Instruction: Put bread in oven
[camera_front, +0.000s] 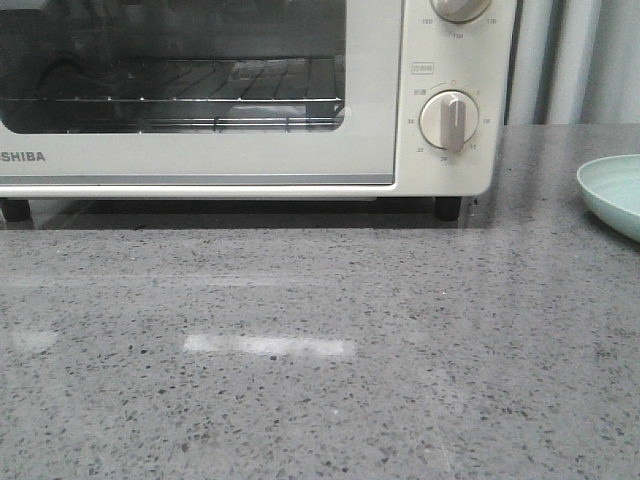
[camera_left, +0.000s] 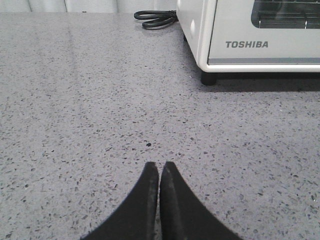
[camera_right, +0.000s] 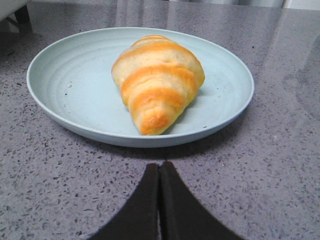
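The bread (camera_right: 157, 82), golden-brown with pale stripes, lies on a pale green plate (camera_right: 75, 107) in the right wrist view. My right gripper (camera_right: 160, 164) is shut with nothing in it, just short of the plate's near rim. The cream-white oven (camera_front: 200, 160) fills the back of the front view, its glass door closed and the wire rack (camera_front: 200, 100) visible inside. In the left wrist view the oven (camera_left: 250, 45) stands ahead and to one side, and my left gripper (camera_left: 159, 165) is shut and empty over the bare counter. Neither gripper shows in the front view.
The plate's edge (camera_front: 612, 195) shows at the right of the front view. Beige dials (camera_front: 450, 120) sit on the oven's right panel. A black power cord (camera_left: 156, 19) lies coiled behind the oven's left corner. The counter is grey speckled stone.
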